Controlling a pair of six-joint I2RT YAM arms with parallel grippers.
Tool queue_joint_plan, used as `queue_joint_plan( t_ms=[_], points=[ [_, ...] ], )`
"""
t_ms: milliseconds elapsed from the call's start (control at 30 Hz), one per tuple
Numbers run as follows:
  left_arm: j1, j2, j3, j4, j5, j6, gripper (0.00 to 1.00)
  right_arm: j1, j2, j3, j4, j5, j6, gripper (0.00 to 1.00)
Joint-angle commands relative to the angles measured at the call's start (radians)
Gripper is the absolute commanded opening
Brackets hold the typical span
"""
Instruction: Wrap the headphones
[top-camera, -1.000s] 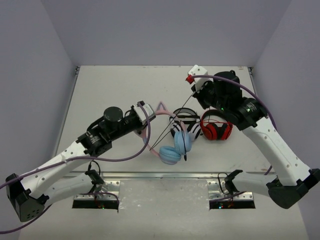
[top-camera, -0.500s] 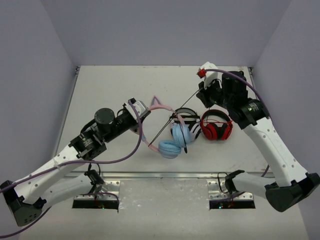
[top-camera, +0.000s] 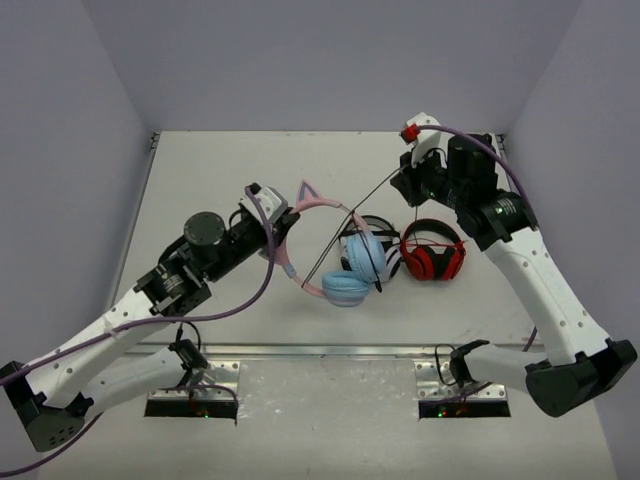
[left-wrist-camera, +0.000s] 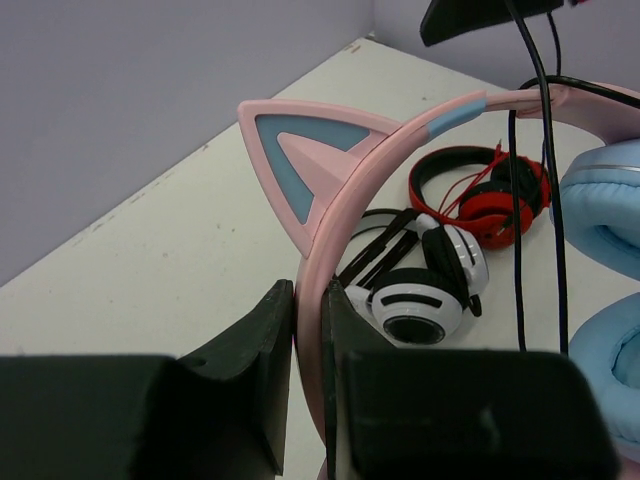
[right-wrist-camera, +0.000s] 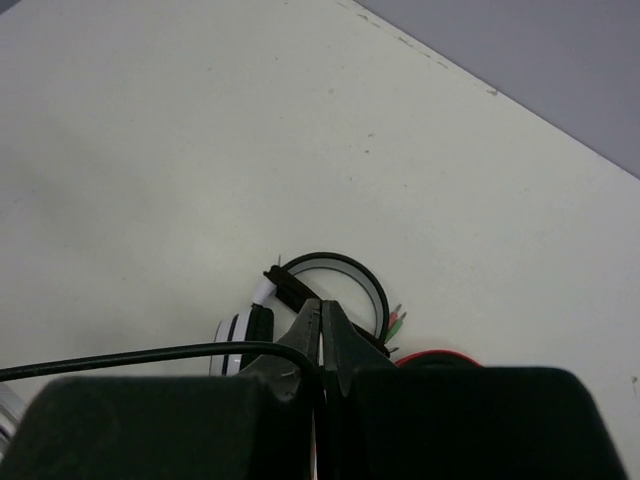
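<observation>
- The headphones (top-camera: 345, 275) are being held up at mid-table, just beside the white pair (top-camera: 388, 258). The headband (left-wrist-camera: 335, 240) is being clamped below a cat ear by the left claw (left-wrist-camera: 308, 330), which is closed tight on it.
- The cable (top-camera: 335, 250) is being pinched by the right claw (right-wrist-camera: 321, 335), which is fully closed on it. It is being stretched taut over the white pair toward the far right.
- Whether the cups (top-camera: 350, 285) are being rested on the table (top-camera: 220, 170) cannot be told.
- Risk: the thin cable could be pulled out of the pinch by a hard tug, and the turn would be lost.
- Risk: the headband could be twisted out of the left claw by too much tension, or the cable strained at the cup.
- Risk: the white pair or the red pair (top-camera: 432, 255) could be snagged by the line and dragged.
</observation>
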Motion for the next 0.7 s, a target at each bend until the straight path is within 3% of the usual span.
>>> queue_joint_plan(
  t_ms=[0,100,267,400,500,667],
  points=[
    [0.006,-0.026,0.092,0.15,0.031,-0.146,0.0,-0.023,0.023,0.044,0.074,-0.021,0.053,0.01],
    [0.006,-0.018,0.154,0.135,0.045,-0.212,0.0,-0.023,0.018,0.018,0.096,-0.07,0.072,0.01],
    [0.006,-0.05,0.187,0.197,-0.142,-0.373,0.0,-0.023,0.001,-0.08,0.165,-0.185,0.167,0.01],
    [0.004,-0.027,0.275,0.179,-0.237,-0.463,0.0,-0.02,-0.023,-0.186,0.338,-0.423,0.3,0.01],
    [0.004,-0.01,0.325,0.168,-0.297,-0.537,0.0,0.001,-0.049,-0.289,0.517,-0.519,0.424,0.01],
    [0.004,0.008,0.391,0.15,-0.433,-0.624,0.0,0.147,-0.08,-0.402,0.668,-0.476,0.492,0.01]
  ],
)
